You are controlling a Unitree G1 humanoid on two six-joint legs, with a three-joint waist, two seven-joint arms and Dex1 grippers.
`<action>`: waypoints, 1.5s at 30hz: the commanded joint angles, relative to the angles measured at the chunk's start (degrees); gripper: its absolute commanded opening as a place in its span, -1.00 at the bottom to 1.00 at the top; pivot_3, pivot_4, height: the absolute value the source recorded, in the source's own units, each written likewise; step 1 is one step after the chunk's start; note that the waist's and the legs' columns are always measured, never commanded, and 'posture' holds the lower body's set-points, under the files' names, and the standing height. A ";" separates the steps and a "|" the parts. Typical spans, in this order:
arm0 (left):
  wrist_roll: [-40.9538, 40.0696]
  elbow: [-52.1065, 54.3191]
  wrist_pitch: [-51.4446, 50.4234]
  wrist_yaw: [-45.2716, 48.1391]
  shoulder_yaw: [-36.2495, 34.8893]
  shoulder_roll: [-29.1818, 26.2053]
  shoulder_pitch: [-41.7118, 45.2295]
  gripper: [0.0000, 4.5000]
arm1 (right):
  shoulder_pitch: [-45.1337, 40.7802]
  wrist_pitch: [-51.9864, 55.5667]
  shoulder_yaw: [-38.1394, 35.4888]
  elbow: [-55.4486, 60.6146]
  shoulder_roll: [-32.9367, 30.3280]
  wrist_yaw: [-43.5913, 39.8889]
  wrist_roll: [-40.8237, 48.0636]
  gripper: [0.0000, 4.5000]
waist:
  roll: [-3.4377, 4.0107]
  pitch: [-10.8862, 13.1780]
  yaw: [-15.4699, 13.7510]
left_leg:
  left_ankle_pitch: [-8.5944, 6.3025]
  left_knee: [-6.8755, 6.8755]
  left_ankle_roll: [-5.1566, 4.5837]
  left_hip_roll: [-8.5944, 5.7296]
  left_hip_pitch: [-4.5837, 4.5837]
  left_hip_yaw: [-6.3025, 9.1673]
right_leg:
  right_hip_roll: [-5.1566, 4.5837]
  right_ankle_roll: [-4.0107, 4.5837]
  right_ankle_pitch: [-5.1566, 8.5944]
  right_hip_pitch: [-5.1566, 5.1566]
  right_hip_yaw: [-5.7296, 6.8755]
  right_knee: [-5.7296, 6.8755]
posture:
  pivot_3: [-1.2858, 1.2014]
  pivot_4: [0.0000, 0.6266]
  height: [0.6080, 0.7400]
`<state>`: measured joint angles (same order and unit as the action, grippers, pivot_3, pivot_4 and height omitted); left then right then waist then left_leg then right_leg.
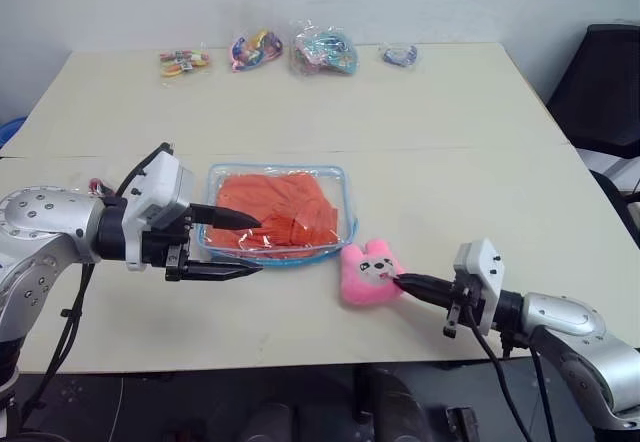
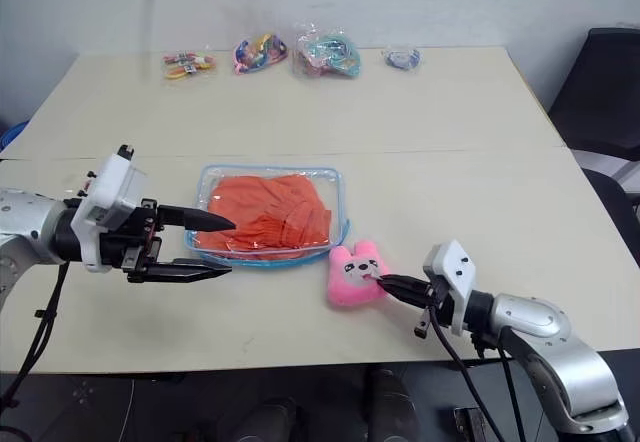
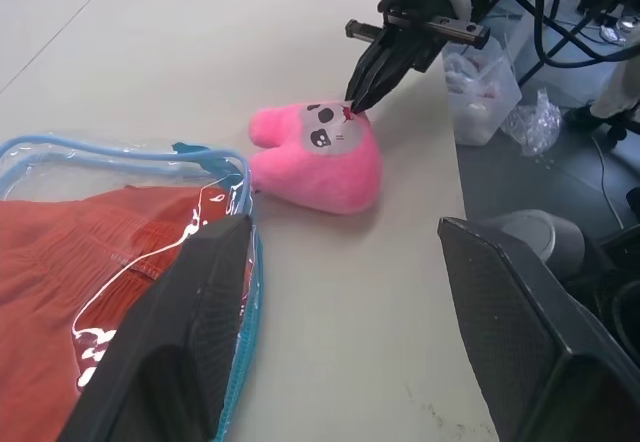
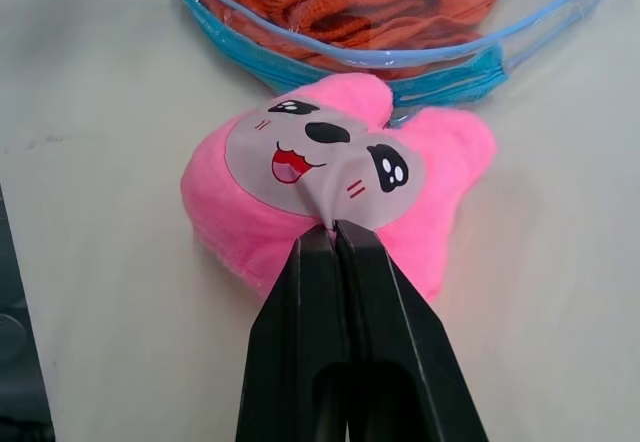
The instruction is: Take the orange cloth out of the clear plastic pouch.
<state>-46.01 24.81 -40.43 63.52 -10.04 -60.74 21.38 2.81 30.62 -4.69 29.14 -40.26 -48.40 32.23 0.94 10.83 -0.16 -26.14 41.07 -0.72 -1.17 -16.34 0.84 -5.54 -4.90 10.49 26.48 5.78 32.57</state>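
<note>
Pouch [image 1: 279, 214] flat – long axis left-right, charm [image 1: 368, 272] rightward.

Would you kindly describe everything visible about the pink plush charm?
The pink plush charm is a soft, fuzzy toy with two rounded ears and a grey face patch printed with eyes, nose and open mouth. It lies face-up on the table, beside the pouch corner. The right gripper, shut, pinches a fold of its face fabric.

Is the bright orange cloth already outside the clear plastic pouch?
No, the orange cloth lies inside the clear blue-trimmed pouch on the table.
</note>
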 commanded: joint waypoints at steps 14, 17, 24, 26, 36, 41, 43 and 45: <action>2.45 1.76 1.67 1.38 0.07 0.47 -1.06 0.40 | -4.13 1.99 8.09 -3.82 4.72 -4.87 3.74 -1.00 | 0.00 0.00 0.16 | -0.01 0.00 0.01 0.01 0.02 0.02 | 0.00 0.01 0.01 -0.01 0.01 0.01 | 0.03 -0.52 1.00; 2.64 1.81 1.70 1.59 -0.04 0.44 -1.25 0.40 | -5.95 2.43 9.52 -3.81 5.87 -5.12 3.80 -1.00 | 0.00 0.00 0.19 | -0.01 0.00 0.01 0.01 0.03 0.02 | 0.01 0.01 0.01 0.00 0.00 0.01 | 0.03 -0.52 1.00; 2.88 2.24 1.86 1.83 -0.21 0.41 -1.94 0.40 | -14.09 10.62 10.54 -1.67 11.28 -0.21 9.82 -1.00 | 0.00 0.00 0.32 | -0.01 0.01 0.04 0.03 0.02 0.03 | 0.00 0.03 0.02 0.05 0.01 0.06 | 0.03 -0.52 1.00; 3.03 2.32 1.92 1.88 -0.17 0.45 -2.00 0.40 | -16.47 13.46 10.63 -1.42 12.09 1.21 11.43 -1.00 | 0.00 0.00 0.32 | -0.01 0.01 0.05 0.03 0.02 0.03 | -0.01 0.04 0.02 0.07 0.01 0.06 | 0.03 -0.52 1.00; 5.89 2.32 4.19 2.76 0.73 0.56 -3.83 0.40 | -19.48 18.95 16.14 -3.62 11.04 1.55 10.10 -1.00 | 0.00 0.00 0.33 | -0.02 -0.01 0.05 0.01 -0.07 0.09 | -0.01 0.05 0.03 0.11 0.08 0.00 | 0.03 -0.52 1.00; 8.23 2.44 6.32 2.94 1.82 0.91 -5.41 0.40 | -19.47 20.60 15.05 -2.80 10.33 0.97 11.77 -0.44 | 0.00 0.00 0.22 | -0.02 0.01 0.05 0.01 -0.08 0.09 | -0.02 0.05 0.03 0.11 0.08 0.01 | 0.03 -0.52 1.00; 9.17 2.26 6.94 2.72 2.70 1.41 -5.45 0.40 | -19.62 20.62 14.90 -2.45 9.73 0.61 11.50 -0.13 | 0.00 0.00 0.19 | -0.02 0.02 0.05 0.01 -0.08 0.11 | -0.03 0.05 0.03 0.11 0.08 0.01 | 0.03 -0.52 1.00; 10.68 1.86 7.62 2.06 4.63 2.47 -4.90 0.40 | -19.58 19.77 14.81 -1.08 8.18 0.42 10.24 0.18 | 0.00 0.00 0.16 | -0.02 0.01 0.04 0.01 -0.08 0.10 | -0.04 0.05 0.03 0.10 0.07 0.01 | 0.03 -0.52 1.00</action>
<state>-36.51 26.23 -34.01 66.03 -6.50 -58.86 16.16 -16.60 51.23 11.22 25.06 -31.03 -47.38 42.67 0.94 10.83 0.00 -26.16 41.09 -0.67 -1.17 -16.42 0.94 -5.58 -4.85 10.52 26.57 5.86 32.57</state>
